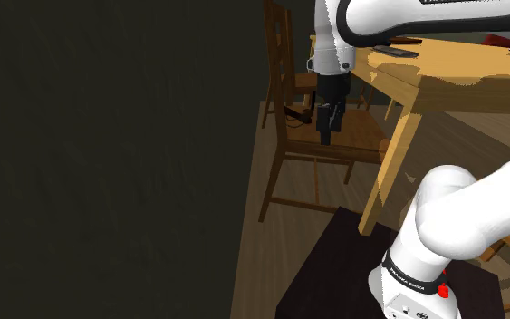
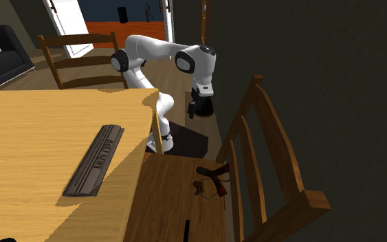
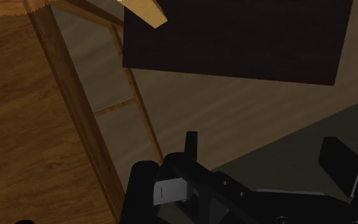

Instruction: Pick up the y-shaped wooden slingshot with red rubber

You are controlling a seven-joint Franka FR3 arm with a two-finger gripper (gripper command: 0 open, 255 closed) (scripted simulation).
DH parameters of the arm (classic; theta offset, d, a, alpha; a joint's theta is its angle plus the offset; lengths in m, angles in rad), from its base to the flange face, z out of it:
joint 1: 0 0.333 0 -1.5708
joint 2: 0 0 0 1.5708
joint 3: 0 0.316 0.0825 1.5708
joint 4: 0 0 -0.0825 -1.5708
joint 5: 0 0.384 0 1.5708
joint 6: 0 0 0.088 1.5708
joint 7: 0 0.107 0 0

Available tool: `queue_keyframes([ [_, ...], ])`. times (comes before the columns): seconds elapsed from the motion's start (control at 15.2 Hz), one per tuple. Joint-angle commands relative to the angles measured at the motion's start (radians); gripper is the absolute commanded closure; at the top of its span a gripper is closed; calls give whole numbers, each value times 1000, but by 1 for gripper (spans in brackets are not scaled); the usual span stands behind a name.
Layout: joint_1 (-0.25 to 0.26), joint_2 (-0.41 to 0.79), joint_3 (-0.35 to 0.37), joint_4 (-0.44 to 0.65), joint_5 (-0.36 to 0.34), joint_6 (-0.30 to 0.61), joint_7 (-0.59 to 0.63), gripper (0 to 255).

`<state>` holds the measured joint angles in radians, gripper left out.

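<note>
The slingshot (image 2: 212,177) is a small dark Y-shaped piece with red bits, lying on the wooden chair seat (image 2: 174,203) close to the backrest. In the shoulder view the slingshot (image 1: 296,112) shows as a dark stick on the seat, just left of the hand. My black gripper (image 2: 200,110) hangs in the air between the chair and the stand, well short of the slingshot. In the wrist view my gripper (image 3: 263,156) is open with nothing between its fingers, floor lies beneath it and the seat's edge (image 3: 75,114) runs beside it.
A wooden table (image 2: 40,137) stands beside the chair, one leg (image 1: 390,163) close to the seat, with a long dark bar (image 2: 95,161) on top. A thin black stick (image 2: 186,230) lies on the seat. The chair's backrest (image 2: 264,158) rises behind the slingshot. A dark wall (image 1: 108,154) closes the shoulder view's left.
</note>
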<state>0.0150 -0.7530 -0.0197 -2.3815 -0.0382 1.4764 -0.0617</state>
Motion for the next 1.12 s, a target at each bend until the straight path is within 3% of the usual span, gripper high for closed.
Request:
queue_keyframes([
  [0.0,0,0,0,0,0,0,0,0],
  [0.53,-51,165,-105,57,-98,202,-100,0],
  [1.06,-85,364,-206,183,-136,378,-195,0],
])
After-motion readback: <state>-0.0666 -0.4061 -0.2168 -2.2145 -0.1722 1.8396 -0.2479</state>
